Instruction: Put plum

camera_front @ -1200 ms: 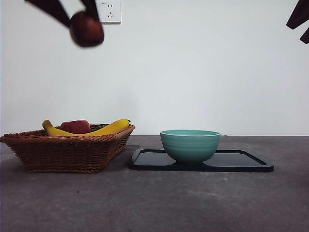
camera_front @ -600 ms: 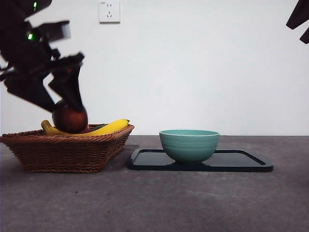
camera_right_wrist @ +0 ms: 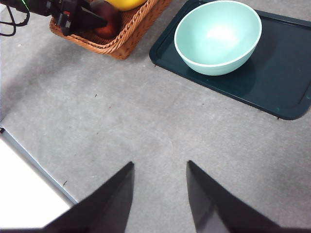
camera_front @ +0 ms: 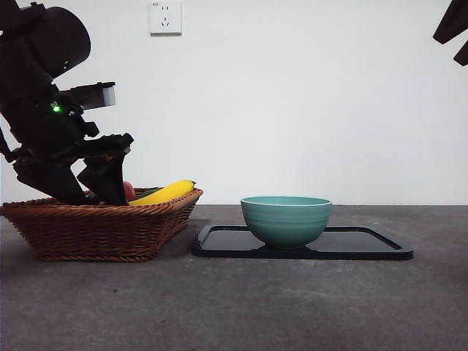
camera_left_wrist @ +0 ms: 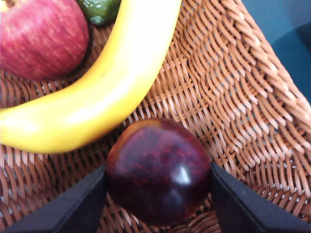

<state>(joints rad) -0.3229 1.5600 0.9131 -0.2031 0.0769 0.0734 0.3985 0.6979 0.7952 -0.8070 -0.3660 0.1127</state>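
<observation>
Front view: a large black arm reaching down from the upper left into a brown wicker basket on a grey tabletop, with the left gripper sunk behind the basket rim so that nothing held can be seen here. Beside the dark fingers, a sliver of red apple and the yellow tip of a banana showing above the rim. To the right of the basket, apart from it, a dark flat tray carrying a teal bowl near its left end. White wall behind, with a socket high up. At the top right corner, only a black tip of the waiting arm. Left wrist view: the plum, glossy and dark maroon, gripped on both sides by the left gripper, fingers clenched on the fruit, low over or on the woven basket floor; contact with the weave cannot be told. Just beside the plum, the banana, with the red apple beyond it and a small green fruit at the far edge. Right wrist view: the right gripper high above bare grey tabletop, fingers spread apart and holding nothing; farther off, the teal bowl on its tray and a corner of the basket with the other arm reaching in.
</observation>
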